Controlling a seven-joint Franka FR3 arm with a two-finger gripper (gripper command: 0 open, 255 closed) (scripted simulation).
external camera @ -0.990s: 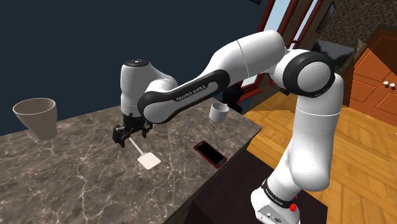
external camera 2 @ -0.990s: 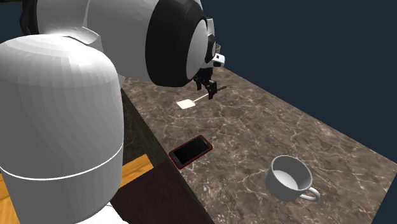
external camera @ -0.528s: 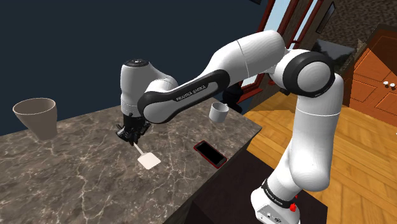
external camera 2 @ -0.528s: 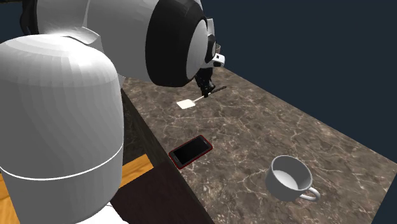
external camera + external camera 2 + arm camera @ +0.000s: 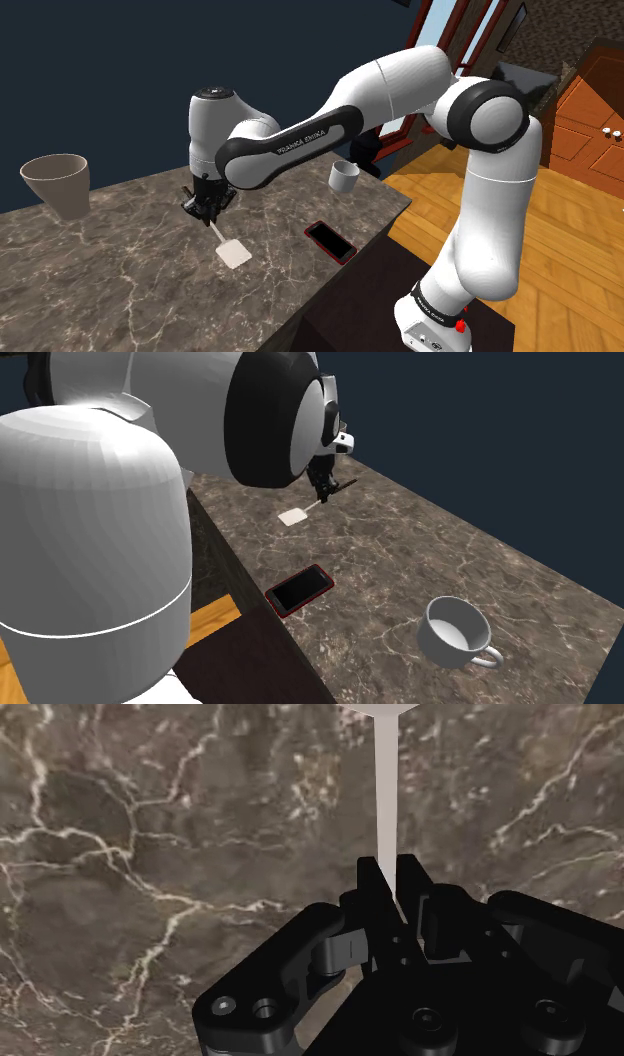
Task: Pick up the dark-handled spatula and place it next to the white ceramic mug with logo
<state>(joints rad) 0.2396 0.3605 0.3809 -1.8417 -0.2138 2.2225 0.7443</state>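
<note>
Shoulder view: I see the gripper clamped on the spatula, its blade angled down over the marble counter. A phone lies near the counter's edge, roughly between spatula and mug. A beige pot stands well apart.

Second exterior view: the mug sits well to the right of the phone.

Wrist view: both fingers pinch the pale shaft.

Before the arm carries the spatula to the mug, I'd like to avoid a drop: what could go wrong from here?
1. The gripper clasps the spatula by its thin shaft, the blade hanging far out; it may swing or slip.
2. The phone lies roughly between spatula and mug; a low carry could clip it.
3. The mug stands near the counter's edge; a close approach might nudge it off.
</note>
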